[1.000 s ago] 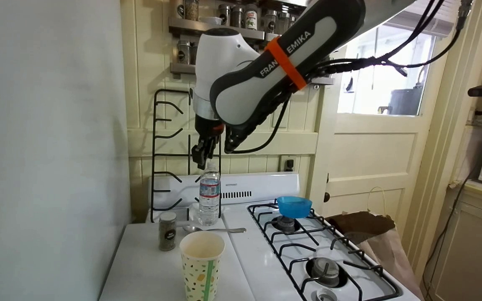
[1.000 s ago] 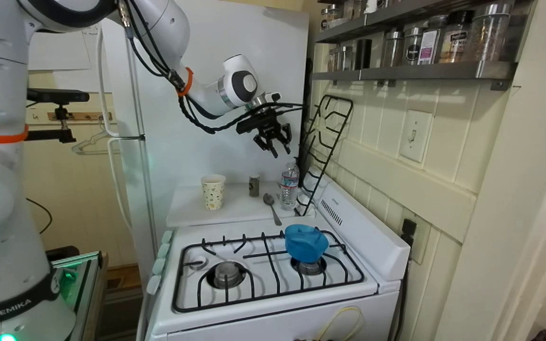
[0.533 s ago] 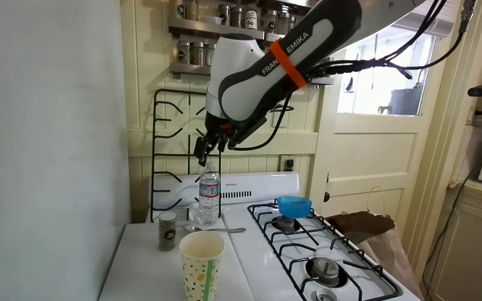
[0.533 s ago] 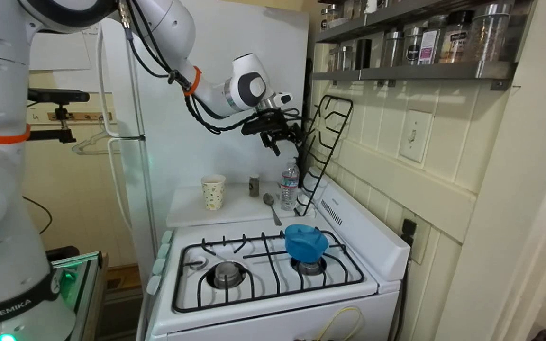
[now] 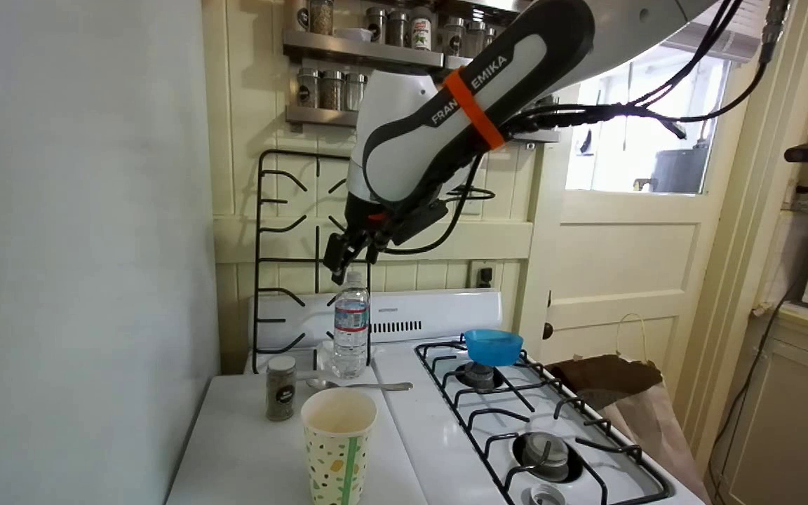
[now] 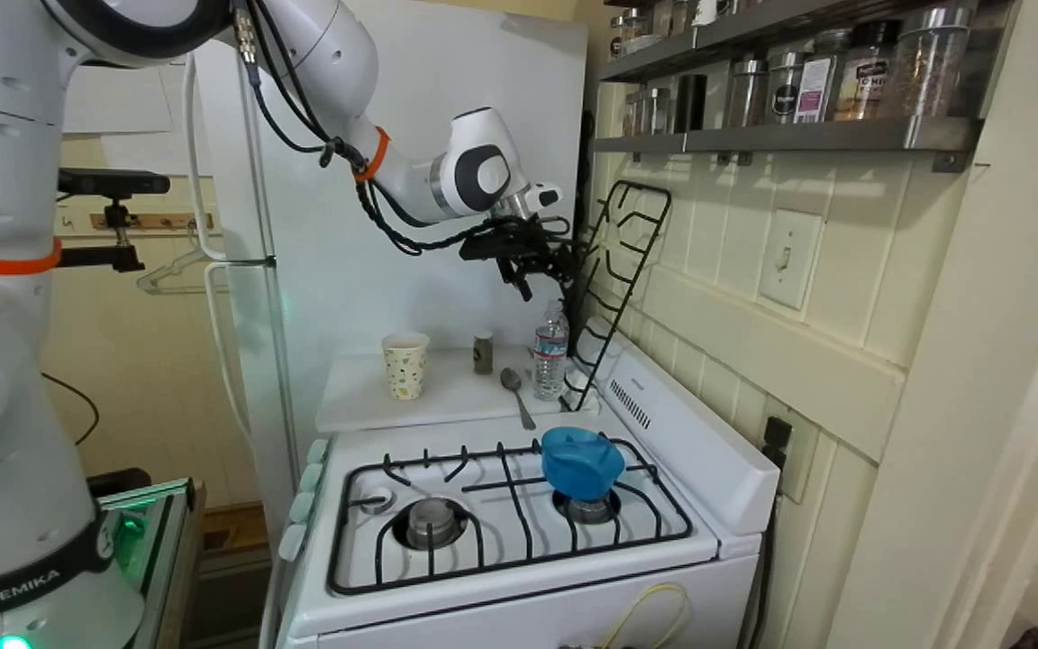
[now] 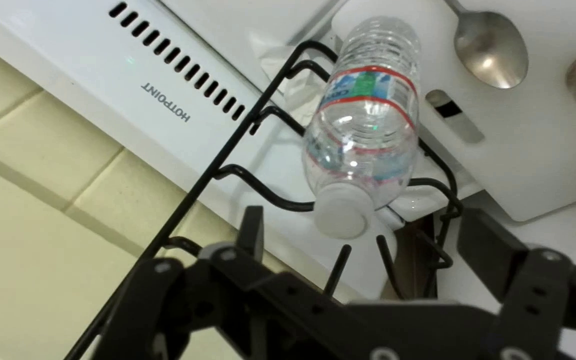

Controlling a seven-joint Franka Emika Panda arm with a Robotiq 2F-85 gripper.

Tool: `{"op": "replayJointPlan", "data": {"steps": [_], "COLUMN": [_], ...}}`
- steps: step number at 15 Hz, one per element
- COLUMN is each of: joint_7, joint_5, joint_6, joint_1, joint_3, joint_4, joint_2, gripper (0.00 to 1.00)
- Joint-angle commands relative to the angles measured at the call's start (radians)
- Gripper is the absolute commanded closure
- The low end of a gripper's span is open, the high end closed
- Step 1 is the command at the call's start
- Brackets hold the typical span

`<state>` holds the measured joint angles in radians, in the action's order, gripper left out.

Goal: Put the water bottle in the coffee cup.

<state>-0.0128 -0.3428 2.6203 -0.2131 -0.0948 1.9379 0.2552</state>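
At left in an exterior view, the patterned paper coffee cup (image 6: 405, 371) stands mouth upward on the white counter (image 6: 456, 397), presumably so as to receive an object from above. The spice jar (image 6: 483, 353) is upright and apart from it, seemingly incidental. The metal spoon (image 6: 512, 381) lies flat, its handle reaching onto the stove (image 6: 699, 442). The Robotiq gripper (image 7: 371, 242) hangs just above the water bottle (image 6: 550, 356), jaws spread wide and holding nothing; the pose appears meant to straddle the capped neck. The bottle stands upright toward the rear, outside the cup and well apart from it. The blue bowl (image 6: 582, 462) rests on the cooktop grate (image 6: 512, 484) over the rear burner (image 6: 589, 511). A loose burner grate (image 5: 317, 260) leans close behind the bottle, presumably stored off the cooking surface; it could crowd the jaws, and whether it touches the bottle cannot be told. Counts: coffee cup, one; spice jar on the counter, one; spoon, one; water bottle, one; bowl, one; grates, two (one fitted, one loose); burners in view, two.
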Motion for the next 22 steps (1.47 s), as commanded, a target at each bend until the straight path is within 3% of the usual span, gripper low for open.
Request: {"op": "replayJointPlan", "data": {"steps": [1,7,10,12,13,16,22], "joint_7": [0.041,0.017,0.016,0.017,0.019,0.019,0.015], "joint_5": [0.115,0.172,0.182,0.19,0.193,0.199,0.201], "joint_6": [-0.073,-0.104,-0.104,-0.11,-0.115,-0.116,-0.135], "joint_1": [0.022,0.037,0.042,0.041,0.04,0.04,0.039], "joint_3": [-0.031,-0.018,-0.019,-0.02,-0.021,-0.022,-0.019], "joint_4": [-0.013,-0.036,-0.056,-0.075,-0.085,-0.105,-0.114], "joint_2": [0.006,0.022,0.038,0.053,0.06,0.078,0.069], "gripper": [0.0,0.0,0.06,0.14,0.26,0.44,0.51]}}
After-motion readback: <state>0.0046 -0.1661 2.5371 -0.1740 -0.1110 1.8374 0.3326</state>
